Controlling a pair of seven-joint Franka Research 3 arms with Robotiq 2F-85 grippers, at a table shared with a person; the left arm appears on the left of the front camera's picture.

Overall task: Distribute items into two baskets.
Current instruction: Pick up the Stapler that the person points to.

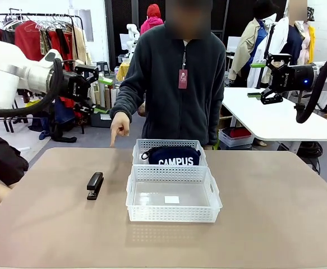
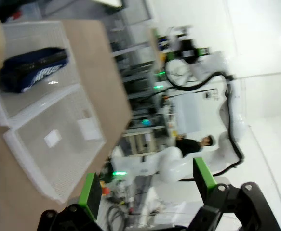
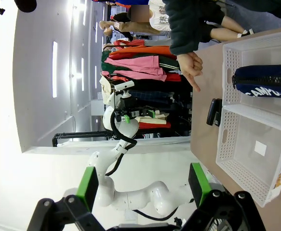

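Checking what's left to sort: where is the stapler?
In the front view the stapler lies on the table at the robot's left, beside the near basket but apart from it.

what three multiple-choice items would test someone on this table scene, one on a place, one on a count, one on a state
1. Where does the black stapler lie?
A. on the table, left of the near basket
B. on a shelf
C. on the floor

2. How many baskets stand on the table?
A. one
B. two
C. three

3. What state is the far basket in?
A. empty
B. holding the navy pouch
C. upside down

Key:
1 A, it rests on the tabletop beside the near basket's left wall.
2 B, two matching white baskets sit one behind the other.
3 B, the pouch with CAMPUS lettering lies inside it.
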